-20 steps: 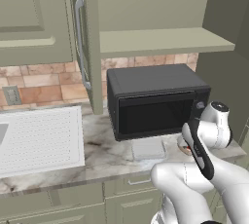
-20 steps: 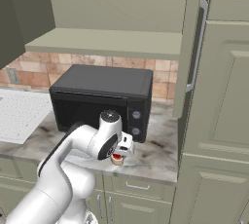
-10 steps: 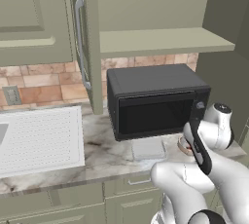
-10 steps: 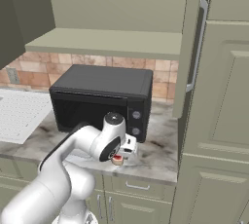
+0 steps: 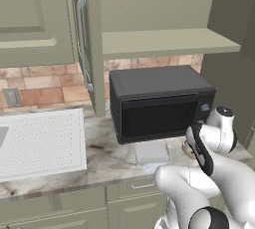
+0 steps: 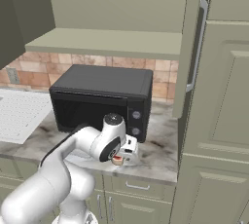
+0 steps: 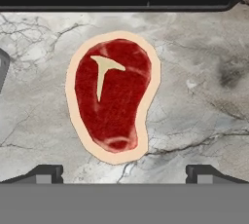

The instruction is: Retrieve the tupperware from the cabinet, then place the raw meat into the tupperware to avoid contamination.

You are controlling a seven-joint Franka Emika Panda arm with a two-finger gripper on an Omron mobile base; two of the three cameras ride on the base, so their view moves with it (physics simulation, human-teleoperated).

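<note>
The gripper (image 7: pixel 124 173) hangs wide open and holds nothing, right above the raw meat (image 7: pixel 113 99), which lies flat on the worktop (image 5: pixel 107 153) near its front edge, beside the tupperware (image 5: pixel 152 152).

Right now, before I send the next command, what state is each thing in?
cabinet: doors open, shelf bare.
tupperware: on the counter in front of the microwave, no meat in it.
raw meat: lying flat on the counter, not gripped.
microwave: door shut.
gripper: fingers spread wide above the meat, holding nothing.
</note>
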